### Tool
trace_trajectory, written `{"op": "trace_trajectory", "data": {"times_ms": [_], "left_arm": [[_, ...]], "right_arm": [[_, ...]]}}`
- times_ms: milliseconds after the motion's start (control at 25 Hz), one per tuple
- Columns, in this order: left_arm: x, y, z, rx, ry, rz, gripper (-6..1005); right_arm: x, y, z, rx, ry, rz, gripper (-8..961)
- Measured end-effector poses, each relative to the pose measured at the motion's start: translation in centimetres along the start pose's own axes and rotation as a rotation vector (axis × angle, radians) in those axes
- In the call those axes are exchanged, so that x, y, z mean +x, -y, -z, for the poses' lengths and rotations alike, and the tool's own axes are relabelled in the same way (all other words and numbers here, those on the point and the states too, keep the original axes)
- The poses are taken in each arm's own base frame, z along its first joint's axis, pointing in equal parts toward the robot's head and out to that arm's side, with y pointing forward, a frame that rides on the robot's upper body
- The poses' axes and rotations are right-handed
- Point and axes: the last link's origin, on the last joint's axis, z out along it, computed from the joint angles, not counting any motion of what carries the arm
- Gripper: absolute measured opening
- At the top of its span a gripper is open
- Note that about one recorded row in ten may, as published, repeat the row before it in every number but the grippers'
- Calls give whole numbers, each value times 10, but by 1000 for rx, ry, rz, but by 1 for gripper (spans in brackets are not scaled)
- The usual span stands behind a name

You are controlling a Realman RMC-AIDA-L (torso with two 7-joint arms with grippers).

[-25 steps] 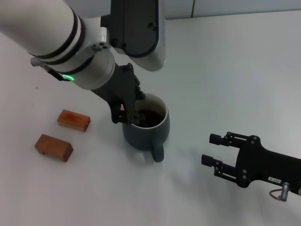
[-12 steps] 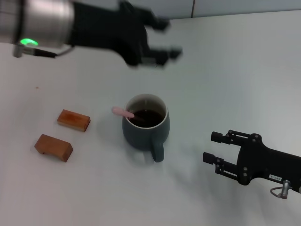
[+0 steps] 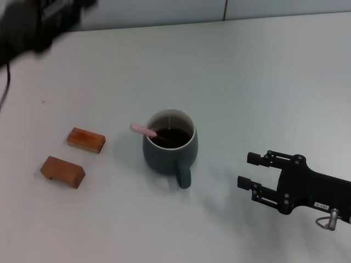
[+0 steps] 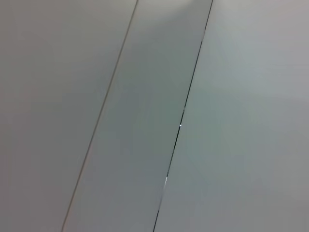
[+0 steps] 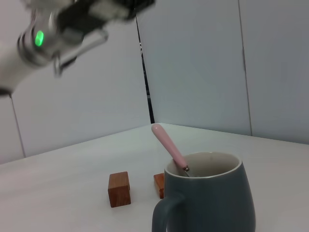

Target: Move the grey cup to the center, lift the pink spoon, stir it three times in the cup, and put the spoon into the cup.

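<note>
the slim pink-handled metal spoon (image 3: 143, 130) is leaning, light and slippery, in the heavy, breakable blue-grey ceramic mug (image 3: 169, 148), its loop handle facing the part-open right claw (image 3: 253, 173) nearby, while the left claw (image 3: 33, 22), state untellable, is hanging far off.

I am in a plain test room, like a lab. My white bench (image 3: 263, 82) is bare and smooth. Grey wall panels (image 5: 193, 63) with thin dark lines stand behind it. Two small wooden blocks (image 3: 62, 171) sit there.

One grey cup (image 3: 169, 143), one pink spoon (image 3: 143, 130), two wooden blocks (image 3: 86, 139) (image 3: 62, 171), and two robot grippers: left gripper (image 3: 33, 19), right gripper (image 3: 249, 171).
</note>
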Motion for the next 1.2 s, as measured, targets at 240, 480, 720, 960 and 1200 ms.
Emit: {"op": "trace_trajectory", "data": {"times_ms": [240,480,720,960,1200], "left_arm": [[-68,-21,64,110,13,-134,630],[-101,-51,104,131,113,-243,716],[-125,-70,111,101,194,-275,836],[-143,-72,109,102,275,-276,859],[-146,-72,104,81,287,-291,859]], "right_arm": [[0,1,0,1,-2,2,585],[0,2,2,7,-7,6,586],[0,4,4,16,-10,11,586],[0,4,4,19,-4,10,585],[1,3,5,23,-7,10,585]]}}
